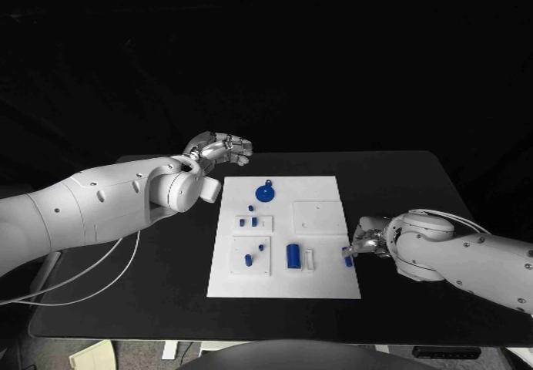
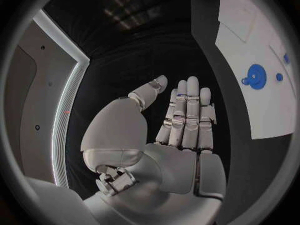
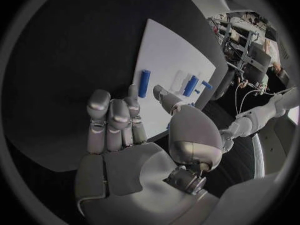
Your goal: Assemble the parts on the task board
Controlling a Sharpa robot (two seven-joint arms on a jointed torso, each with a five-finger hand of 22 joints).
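Note:
The white task board (image 1: 283,231) lies mid-table with blue parts on it: a round disc (image 1: 266,192), three small pegs (image 1: 246,222), a cylinder (image 1: 293,256) and a short piece (image 1: 347,260) at its right edge. My right hand (image 1: 367,239) hovers at that right edge, fingers partly bent, thumb apart, holding nothing. In the right wrist view the short piece (image 3: 144,83) lies just beyond my fingertips (image 3: 132,92), with the cylinder (image 3: 190,85) further off. My left hand (image 1: 219,147) is raised past the board's far left corner, flat and empty (image 2: 181,120); the disc (image 2: 255,76) shows beside it.
Raised white square plates (image 1: 320,217) sit on the board. More small blue parts (image 1: 254,253) lie on the near-left plate, and a white block (image 1: 310,259) stands next to the cylinder. Bare black table (image 1: 411,193) surrounds the board.

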